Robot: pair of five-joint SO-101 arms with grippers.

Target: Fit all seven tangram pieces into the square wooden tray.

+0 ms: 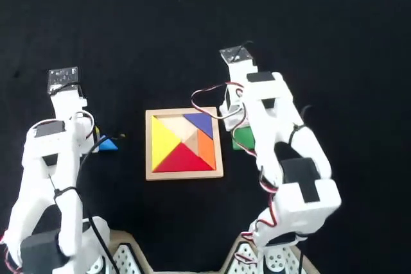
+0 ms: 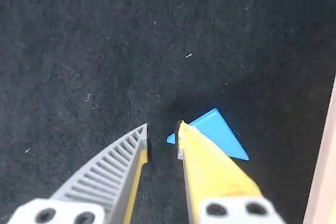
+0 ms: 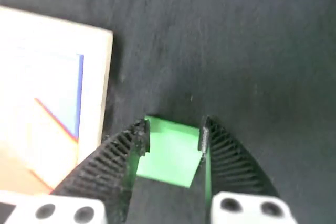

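**High view.** Shows the square wooden tray (image 1: 184,175) at table centre on the black cloth (image 1: 192,43). Holds a yellow triangle (image 1: 164,142), a red triangle (image 1: 184,160), a blue piece (image 1: 200,122) and an orange piece (image 1: 206,145), all seated flat. Leaves a pale patch near the far rim; cannot tell whether bare wood or a pale piece. Places the light-blue triangle (image 1: 108,145) on the cloth, well apart from the tray, on the left arm's side. Places the green square (image 1: 244,138) just beside the opposite rim, under the right arm.

**Left wrist view.** Shows the left gripper (image 2: 161,132) low over the cloth, narrowly parted and empty. Sets the yellow fingertip at the edge of the light-blue triangle, with the triangle lying outside the gap.

**Right wrist view.** Shows the right gripper (image 3: 173,129) part open astride the green square, one finger on each of two opposite sides. Cannot tell whether the square is lifted or resting on the cloth. Shows the tray rim near.

**Handling (judgement).**
- Expect thin, stiff, light pieces with smooth painted faces, likely slippery under a hard pinch but not fragile.
- Grip the square across parallel sides, as lined up here.
- Grip the triangle across the long side and the opposite corner region, near mid-body.
- Avoid the sharp tips.
- Widen the left gripper before straddling.
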